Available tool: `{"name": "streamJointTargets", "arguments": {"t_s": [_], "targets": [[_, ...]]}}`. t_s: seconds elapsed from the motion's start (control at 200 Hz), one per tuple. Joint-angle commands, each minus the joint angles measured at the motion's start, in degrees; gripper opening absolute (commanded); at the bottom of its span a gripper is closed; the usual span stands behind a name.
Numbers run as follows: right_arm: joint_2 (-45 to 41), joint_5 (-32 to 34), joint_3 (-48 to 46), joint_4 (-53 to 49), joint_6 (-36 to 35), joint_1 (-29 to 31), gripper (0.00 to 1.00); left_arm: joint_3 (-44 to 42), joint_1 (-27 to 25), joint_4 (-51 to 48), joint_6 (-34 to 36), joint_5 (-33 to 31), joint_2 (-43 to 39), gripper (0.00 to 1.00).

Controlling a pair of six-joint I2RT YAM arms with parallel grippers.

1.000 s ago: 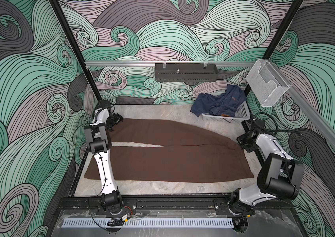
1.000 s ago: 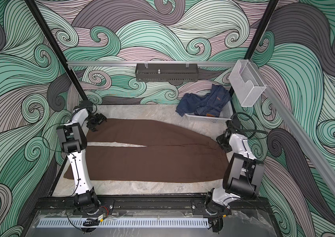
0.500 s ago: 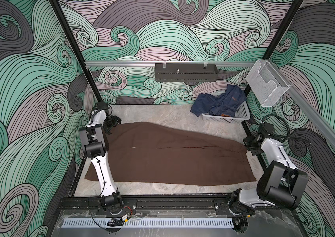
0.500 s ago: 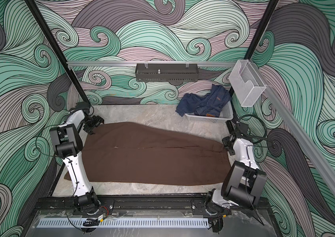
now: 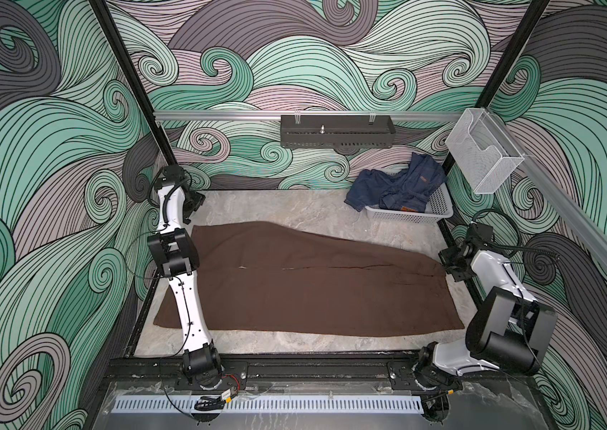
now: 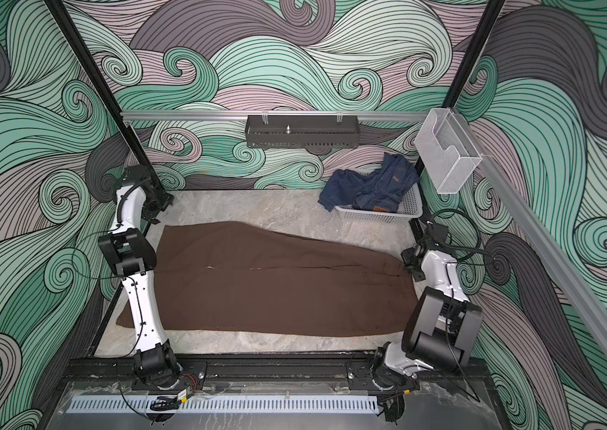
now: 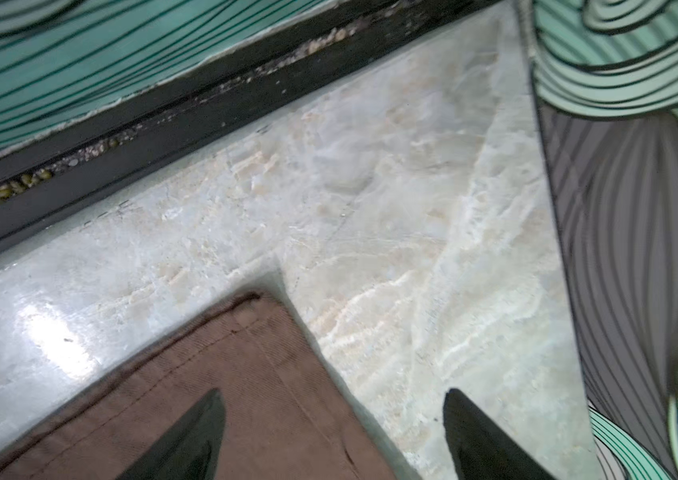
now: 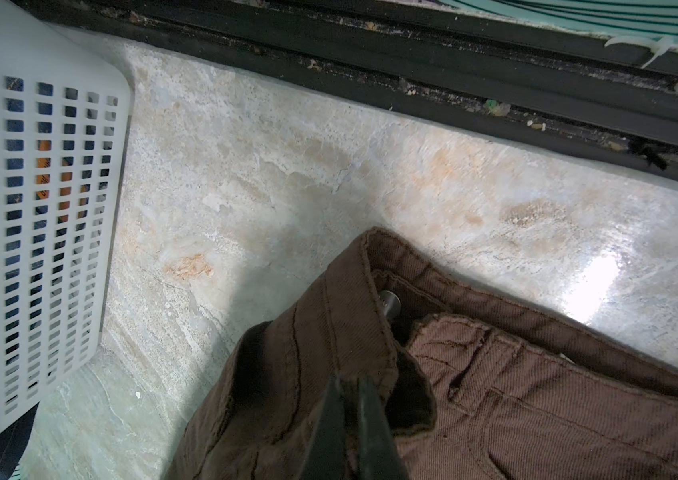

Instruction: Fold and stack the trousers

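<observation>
**Gap between the legs closes; left hem is let go**

Along the near edge of the table (image 5: 294,340), the near leg of the trousers (image 5: 313,294) lies flat, and its outline has shifted slightly toward that edge since a second ago. Across the middle, the pale strip of table that parted the two legs then is gone. The far leg now meets the near one along a thin dark line, though whether they touch or overlap cannot be told. Judged from this, the lengthwise fold is only begun: the legs lie side by side, not stacked.

At the right edge, the right gripper (image 8: 350,382) stays clenched on the waistband (image 8: 354,291), which bunches up around its fingers.

Toward the far left corner, the left gripper (image 7: 333,392) stands wide apart and holds nothing. The hem corner (image 7: 254,320) lies flat on the table, with one finger above the cloth and the other above bare stone. That end must probably be regrasped before the far leg can be carried over.

In the far right corner, the basket (image 5: 406,216) of denim garments (image 5: 395,186) is unchanged.
</observation>
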Motion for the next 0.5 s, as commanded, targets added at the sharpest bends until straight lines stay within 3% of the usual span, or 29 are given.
{"name": "streamJointTargets", "arguments": {"t_s": [0.0,0.255,0.495], "targets": [[-1.76,-0.11,-0.47,0.35,0.46,0.38,0.00,3.37,0.92,-6.71,-2.84,-1.22,2.79,0.85],[-1.59,-0.63,-0.97,0.95,0.28,0.52,0.00,4.31,0.81,-5.73,-3.08,-2.89,6.35,0.83],[-1.00,-0.91,-1.01,1.47,0.28,0.52,0.00,4.09,0.35,-6.44,-0.93,-7.46,7.93,0.67]]}}
